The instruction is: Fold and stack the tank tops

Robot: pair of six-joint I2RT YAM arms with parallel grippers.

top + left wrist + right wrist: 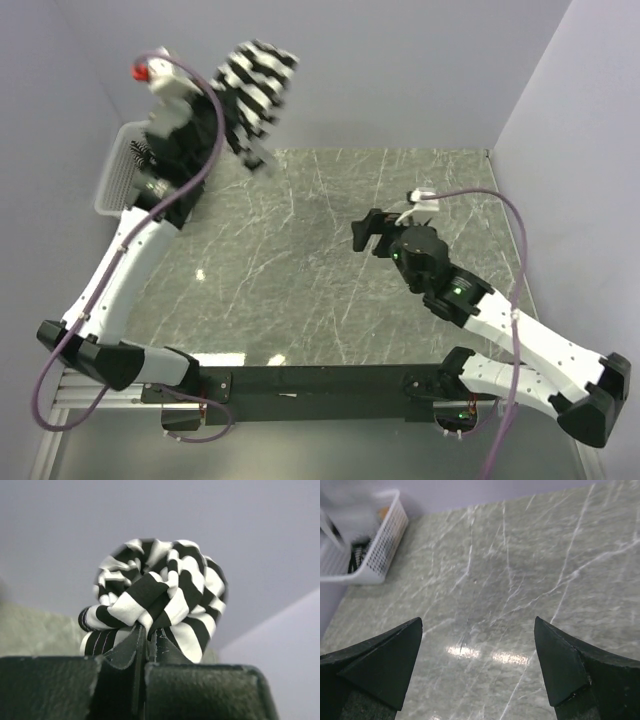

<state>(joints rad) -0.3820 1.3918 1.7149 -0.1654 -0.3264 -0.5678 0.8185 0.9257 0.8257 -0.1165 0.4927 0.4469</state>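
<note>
While the left gripper (222,118) hangs high over the far-left corner in the overhead view, the black-and-white striped tank top (258,85) dangles from it in a bunch, in the air to the right of the white basket (112,180). The right gripper (365,232) hovers well above the marble table (300,270), well apart from the cloth.

On to the left wrist: jaws pinched tight on a wad of striped fabric, several layers at once.

Right wrist now: fingers (390,655) spread wide with nothing between them, and the basket off at far left holds something dark, too blurred to name.

My read: bring the top down to mid-table, let the right gripper take a hem or strap, and spread it flat before any fold.
</note>
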